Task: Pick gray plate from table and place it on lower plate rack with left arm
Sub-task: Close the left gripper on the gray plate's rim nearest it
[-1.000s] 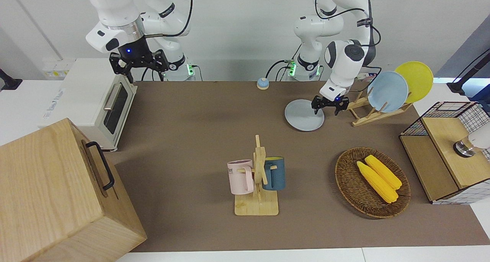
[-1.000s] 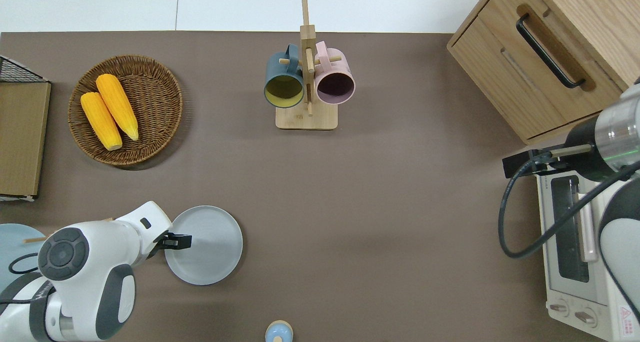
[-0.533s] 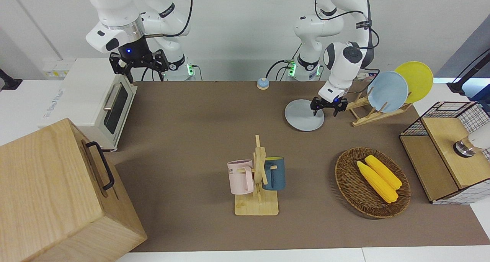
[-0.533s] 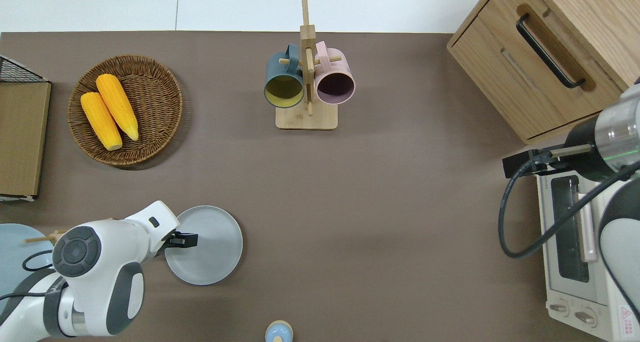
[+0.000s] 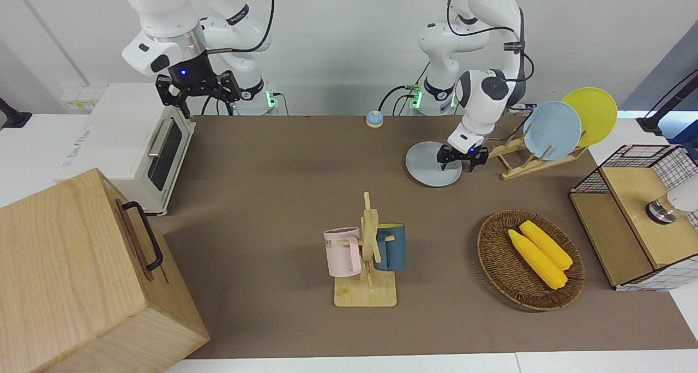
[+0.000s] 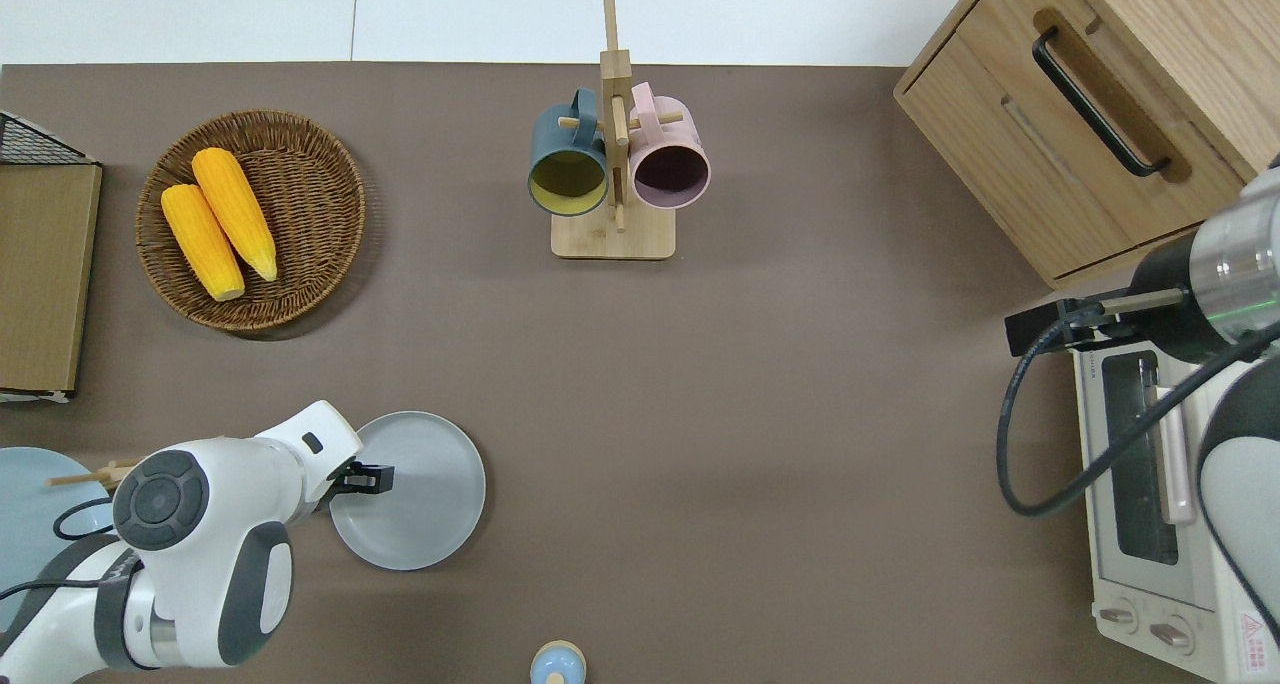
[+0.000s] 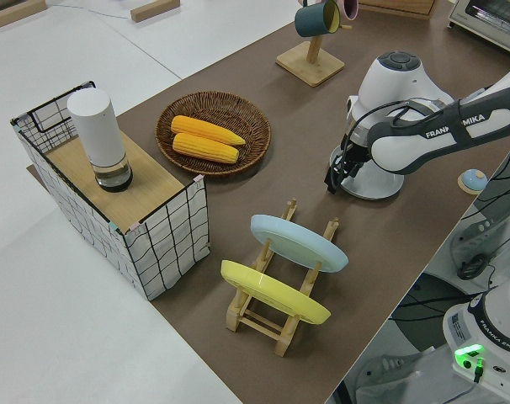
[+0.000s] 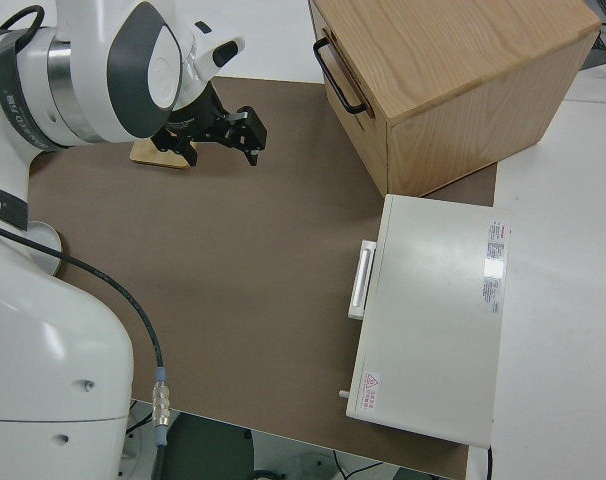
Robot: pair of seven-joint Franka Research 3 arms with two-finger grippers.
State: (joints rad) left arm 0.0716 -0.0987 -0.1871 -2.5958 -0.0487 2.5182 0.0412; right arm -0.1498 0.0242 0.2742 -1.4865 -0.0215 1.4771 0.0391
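Gray plate point(image 6: 420, 494) lies flat on the table point(image 6: 760, 384), the left claw point(image 6: 372, 478) spread open over its rim.

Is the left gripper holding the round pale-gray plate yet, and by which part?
Not yet. The left gripper is open, low at the rim of the round pale-gray plate, which lies flat on the brown table.

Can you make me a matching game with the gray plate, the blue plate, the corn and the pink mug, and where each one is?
Things:
1. gray plate
2. blue plate
3. corn
4. pink mug

Places:
A. in the wicker basket
B. hanging on the wooden mug stand
C. flat on the table
D. standing in the plate rack

Pairs: 1-C, 2-D, 3-A, 4-B
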